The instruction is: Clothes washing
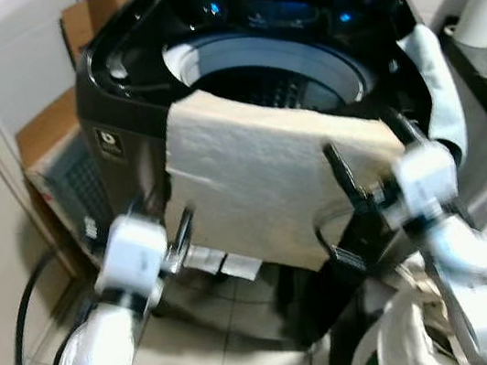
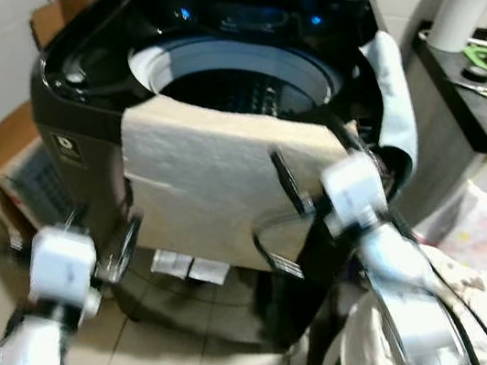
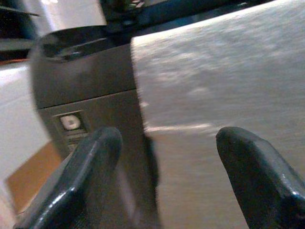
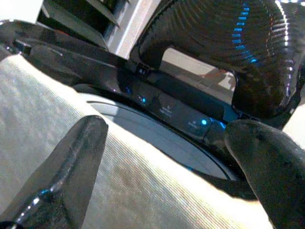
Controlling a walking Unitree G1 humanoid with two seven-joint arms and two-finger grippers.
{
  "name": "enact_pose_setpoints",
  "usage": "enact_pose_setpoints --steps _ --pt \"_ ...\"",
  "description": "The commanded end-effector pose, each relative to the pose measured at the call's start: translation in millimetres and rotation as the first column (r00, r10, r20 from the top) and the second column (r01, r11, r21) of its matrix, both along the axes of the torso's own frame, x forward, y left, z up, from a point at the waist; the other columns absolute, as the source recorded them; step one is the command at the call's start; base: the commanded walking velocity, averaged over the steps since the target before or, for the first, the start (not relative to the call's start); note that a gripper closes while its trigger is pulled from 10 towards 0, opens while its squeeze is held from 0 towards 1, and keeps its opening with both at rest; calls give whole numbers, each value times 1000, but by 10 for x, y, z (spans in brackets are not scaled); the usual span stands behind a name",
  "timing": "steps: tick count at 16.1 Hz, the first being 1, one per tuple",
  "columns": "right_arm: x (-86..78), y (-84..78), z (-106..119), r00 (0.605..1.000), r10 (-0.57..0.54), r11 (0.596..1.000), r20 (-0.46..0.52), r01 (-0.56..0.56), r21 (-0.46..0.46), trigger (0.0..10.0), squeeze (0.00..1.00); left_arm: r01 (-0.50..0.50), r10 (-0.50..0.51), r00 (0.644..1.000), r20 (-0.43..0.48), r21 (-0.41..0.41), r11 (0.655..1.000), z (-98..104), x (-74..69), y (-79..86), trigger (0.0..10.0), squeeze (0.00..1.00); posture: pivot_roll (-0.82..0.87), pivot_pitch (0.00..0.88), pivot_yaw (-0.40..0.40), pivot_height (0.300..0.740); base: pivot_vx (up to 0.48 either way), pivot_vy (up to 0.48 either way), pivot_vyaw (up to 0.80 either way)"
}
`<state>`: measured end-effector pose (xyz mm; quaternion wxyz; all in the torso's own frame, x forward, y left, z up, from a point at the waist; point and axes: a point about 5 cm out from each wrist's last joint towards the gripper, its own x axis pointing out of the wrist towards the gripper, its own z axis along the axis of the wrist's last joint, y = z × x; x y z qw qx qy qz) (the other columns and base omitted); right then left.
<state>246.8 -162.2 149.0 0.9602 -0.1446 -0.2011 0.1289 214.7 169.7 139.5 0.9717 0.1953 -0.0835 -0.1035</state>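
**Towel hangs over the washer rim, both tools spread before it**

We take the washing machine [image 1: 116,138] as our landmark. The cream towel [image 1: 261,175] is draped over its front rim, part resting at the drum opening [image 1: 273,76], most hanging down the front panel. Its long axis runs along the rim. Our left tool [image 1: 174,240] sits at the towel's lower left corner, fingers wide, gripping nothing. Our right tool [image 1: 353,174] is raised at the towel's upper right edge near the rim, also wide and empty. We judge the right tool nearer the drum, so the towel would go up and inward from there. The drum's inside is dark, and motion blur softens both arms. Beside the machine's right side lies other laundry [image 2: 482,284], cut off by the frame.
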Motion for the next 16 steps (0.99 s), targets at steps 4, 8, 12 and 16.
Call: enact_pose_setpoints --steps 4,8,12,16 --pt "-14 -118 -441 983 -102 994 -151 96 -45 10000 0 -15 14 1000 -10 -32 999 -222 13 -79 10000 0 192 0 -122 740 0 0 0" --pt "187 -54 -456 979 -59 997 -194 66 27 10000 0 50 -53 998 -19 -123 991 -228 79 -143 10000 0 186 0 -125 740 0 0 0" --pt "242 -3 -456 978 -32 999 -206 41 36 10000 0 47 -51 998 -22 -135 990 -235 109 -139 10000 0 188 0 -129 740 0 0 0" --pt "324 -5 -439 976 -30 998 -218 41 47 10000 0 61 -64 998 -29 -104 993 -208 182 -144 10000 0 189 0 -130 740 0 0 -763"
